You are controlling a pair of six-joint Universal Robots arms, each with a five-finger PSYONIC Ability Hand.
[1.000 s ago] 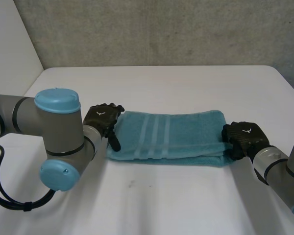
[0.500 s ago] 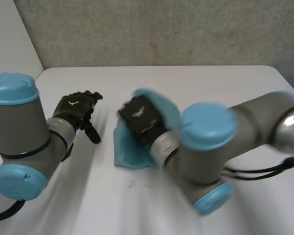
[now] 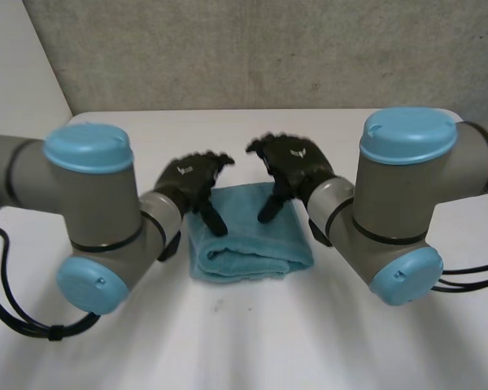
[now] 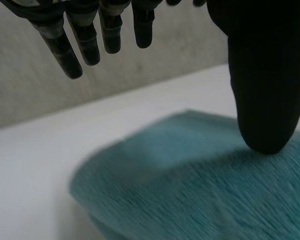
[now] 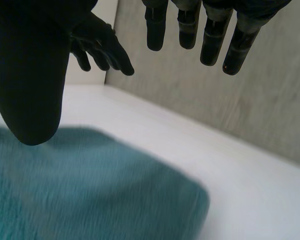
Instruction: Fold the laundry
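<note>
The towel (image 3: 252,244) is nappy teal terry cloth. The worktop (image 3: 228,349) looks smooth, matt white; the wall (image 3: 252,49) behind is rough and grainy.

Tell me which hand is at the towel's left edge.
The left hand, thumb pointing down at the left edge of the towel; the right hand, also open, is over its right half.

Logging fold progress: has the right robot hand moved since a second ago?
Yes. The right robot hand has swung leftward, from the right side of the table to its middle, above the folded teal towel.
</note>
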